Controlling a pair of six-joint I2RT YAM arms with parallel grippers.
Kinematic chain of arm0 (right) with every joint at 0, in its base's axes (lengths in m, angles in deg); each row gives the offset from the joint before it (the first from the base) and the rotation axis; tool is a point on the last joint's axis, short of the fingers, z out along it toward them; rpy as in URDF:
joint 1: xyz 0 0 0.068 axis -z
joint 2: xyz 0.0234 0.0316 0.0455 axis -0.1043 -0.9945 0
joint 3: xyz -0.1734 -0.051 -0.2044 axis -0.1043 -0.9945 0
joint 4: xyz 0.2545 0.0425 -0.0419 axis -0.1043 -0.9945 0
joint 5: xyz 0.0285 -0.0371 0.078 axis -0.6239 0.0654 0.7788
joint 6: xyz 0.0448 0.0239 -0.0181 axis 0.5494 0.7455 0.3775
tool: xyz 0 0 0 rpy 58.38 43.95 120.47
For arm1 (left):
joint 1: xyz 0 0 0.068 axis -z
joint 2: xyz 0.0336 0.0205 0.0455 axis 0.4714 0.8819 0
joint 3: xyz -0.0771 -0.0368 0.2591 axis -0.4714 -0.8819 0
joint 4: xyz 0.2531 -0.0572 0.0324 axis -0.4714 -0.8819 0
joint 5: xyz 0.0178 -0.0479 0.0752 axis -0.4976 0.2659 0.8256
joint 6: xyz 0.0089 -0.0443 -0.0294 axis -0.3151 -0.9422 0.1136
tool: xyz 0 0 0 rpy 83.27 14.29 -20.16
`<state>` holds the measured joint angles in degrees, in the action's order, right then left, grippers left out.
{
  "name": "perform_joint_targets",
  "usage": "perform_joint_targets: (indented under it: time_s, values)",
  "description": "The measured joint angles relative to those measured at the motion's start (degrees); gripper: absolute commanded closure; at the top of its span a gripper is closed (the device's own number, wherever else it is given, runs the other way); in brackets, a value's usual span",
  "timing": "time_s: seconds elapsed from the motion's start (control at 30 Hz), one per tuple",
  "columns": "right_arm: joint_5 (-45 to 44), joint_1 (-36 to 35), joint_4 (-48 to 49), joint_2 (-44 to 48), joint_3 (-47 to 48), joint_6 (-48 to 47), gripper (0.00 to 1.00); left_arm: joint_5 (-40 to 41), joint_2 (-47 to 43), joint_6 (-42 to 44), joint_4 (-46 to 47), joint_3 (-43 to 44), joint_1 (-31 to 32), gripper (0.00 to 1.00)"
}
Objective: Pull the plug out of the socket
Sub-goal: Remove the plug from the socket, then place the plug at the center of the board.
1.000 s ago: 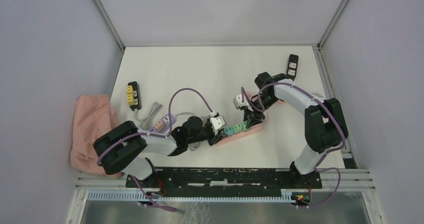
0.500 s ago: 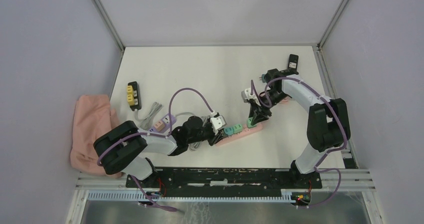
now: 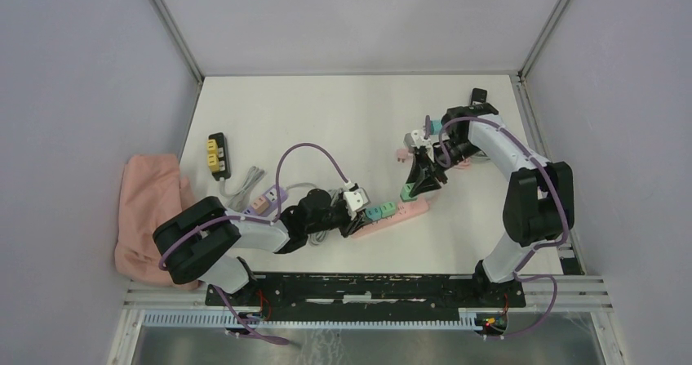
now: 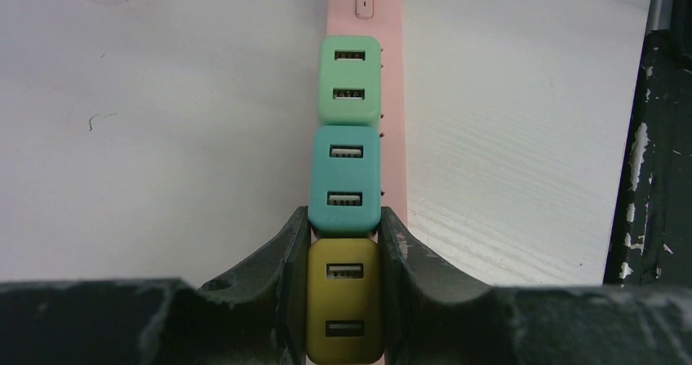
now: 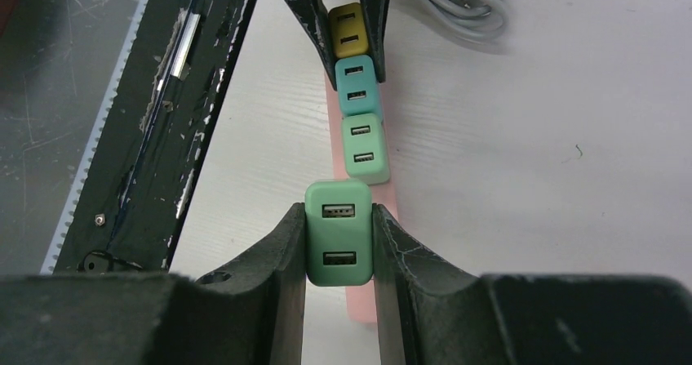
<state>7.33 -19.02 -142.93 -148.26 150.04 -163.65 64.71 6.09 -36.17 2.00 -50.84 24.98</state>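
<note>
A pink power strip (image 3: pixel 414 207) lies near the table's middle, with a teal plug (image 4: pixel 345 177) and a light green plug (image 4: pixel 350 79) seated in it. My left gripper (image 4: pixel 344 226) is shut on a yellow plug (image 4: pixel 344 308) at the strip's near end. It sits low on the strip in the top view (image 3: pixel 352 218). My right gripper (image 5: pixel 338 214) is shut on a green plug (image 5: pixel 339 242). It holds that plug just above the strip's free end (image 5: pixel 363 300), clear of the sockets. In the top view the right gripper (image 3: pixel 408 188) tilts down beside the strip's right end.
A black-and-yellow strip (image 3: pixel 217 153) lies at the left and a black strip (image 3: pixel 478 100) at the back right. A purple strip (image 3: pixel 268 199) with grey cable (image 3: pixel 245 187) sits by the left arm. A loose pink plug (image 3: pixel 402 153) lies behind. Pink cloth (image 3: pixel 147 210) hangs off the left edge.
My right wrist has swung toward the back right and risen. The green plug in its jaws has come off the strip's end. The left gripper has stayed on the yellow plug.
</note>
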Motion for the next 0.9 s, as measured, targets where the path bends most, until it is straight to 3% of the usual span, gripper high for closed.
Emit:
perform_joint_targets:
  time_s: [0.9]
  values:
    - [9.27,11.72,-6.08,-0.04,3.39,-0.04,1.00,-0.04,0.09,0.00,-0.17,0.15,0.00,0.97]
